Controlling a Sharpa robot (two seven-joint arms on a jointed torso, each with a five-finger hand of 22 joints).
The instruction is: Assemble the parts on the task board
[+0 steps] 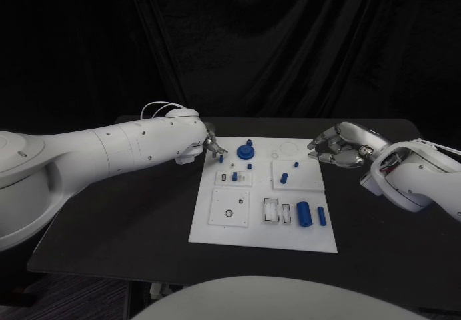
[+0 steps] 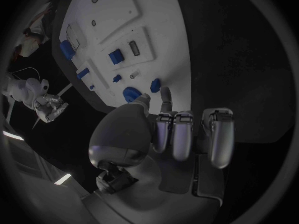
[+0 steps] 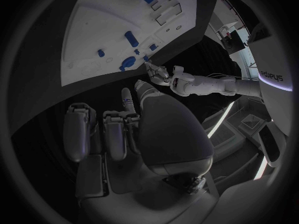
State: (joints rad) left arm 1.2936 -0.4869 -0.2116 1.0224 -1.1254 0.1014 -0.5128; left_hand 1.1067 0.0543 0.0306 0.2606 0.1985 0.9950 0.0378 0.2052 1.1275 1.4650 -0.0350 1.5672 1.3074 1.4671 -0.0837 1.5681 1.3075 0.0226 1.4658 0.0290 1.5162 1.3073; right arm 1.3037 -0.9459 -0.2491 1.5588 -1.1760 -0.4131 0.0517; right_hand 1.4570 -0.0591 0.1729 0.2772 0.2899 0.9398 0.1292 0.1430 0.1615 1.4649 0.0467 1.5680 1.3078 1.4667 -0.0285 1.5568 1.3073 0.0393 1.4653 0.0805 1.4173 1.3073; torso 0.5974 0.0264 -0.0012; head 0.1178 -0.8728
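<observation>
Two hands at the task board

Left hand (image 1: 213,148) hovers at the task board (image 1: 264,230) far-left corner, fingers parted, holding nothing. Right hand (image 1: 338,148) hangs curled, empty, beside the far-right edge. Blue parts (image 1: 304,214) rest on the board, centred on the worktop (image 1: 144,220).

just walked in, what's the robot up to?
It's working at the white task board, which carries several small blue parts. The left hand has its fingertips at the board's far left corner, near the round blue part. The right hand hovers off the board's far right corner, fingers curled, holding nothing.
</observation>
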